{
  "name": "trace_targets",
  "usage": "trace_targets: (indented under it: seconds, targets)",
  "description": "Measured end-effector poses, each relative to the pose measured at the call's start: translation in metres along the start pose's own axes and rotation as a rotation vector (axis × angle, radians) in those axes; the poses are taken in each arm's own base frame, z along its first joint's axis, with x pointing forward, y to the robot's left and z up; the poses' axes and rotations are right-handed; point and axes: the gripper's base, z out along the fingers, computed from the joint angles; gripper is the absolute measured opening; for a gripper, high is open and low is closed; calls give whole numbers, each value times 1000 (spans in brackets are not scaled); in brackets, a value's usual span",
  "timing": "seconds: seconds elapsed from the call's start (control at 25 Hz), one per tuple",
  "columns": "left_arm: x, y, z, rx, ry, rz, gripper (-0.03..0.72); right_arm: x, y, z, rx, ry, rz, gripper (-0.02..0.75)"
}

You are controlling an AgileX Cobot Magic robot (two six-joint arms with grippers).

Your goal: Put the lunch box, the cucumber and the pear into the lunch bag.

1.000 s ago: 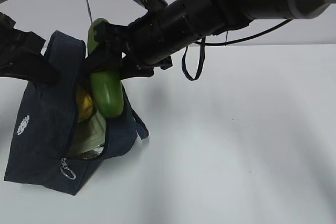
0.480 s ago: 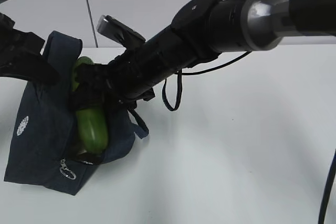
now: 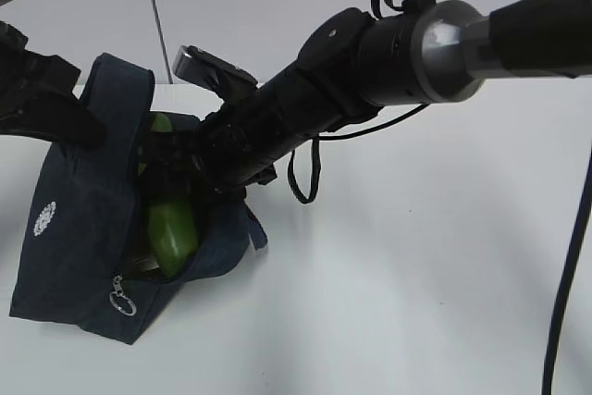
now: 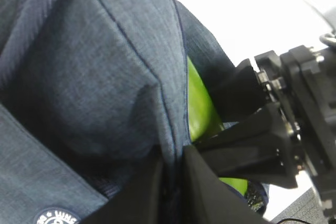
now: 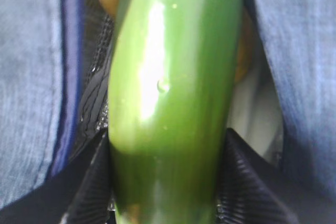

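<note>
Since a second ago, the cucumber (image 3: 171, 228) has been lowered into the lunch bag (image 3: 74, 228) mouth, clamped by the right gripper (image 3: 180, 182). Its rim is pinched shut-jawed by the left gripper (image 4: 170, 192). "LUNC" is readable on the logo (image 4: 56, 217).

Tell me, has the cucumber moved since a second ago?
Yes. The cucumber, clamped in the right gripper, has gone down into the lunch bag; its lower end now sits nearer the zipper ring.
</note>
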Motion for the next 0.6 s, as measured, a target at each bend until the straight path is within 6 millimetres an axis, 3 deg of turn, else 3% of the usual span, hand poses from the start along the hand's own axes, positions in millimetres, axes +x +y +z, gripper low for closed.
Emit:
trace_targets:
  seconds: [0.6]
  targets:
    - [0,-1,0,6,2,-2,17,-2,7,3,11,-27,-75,410]
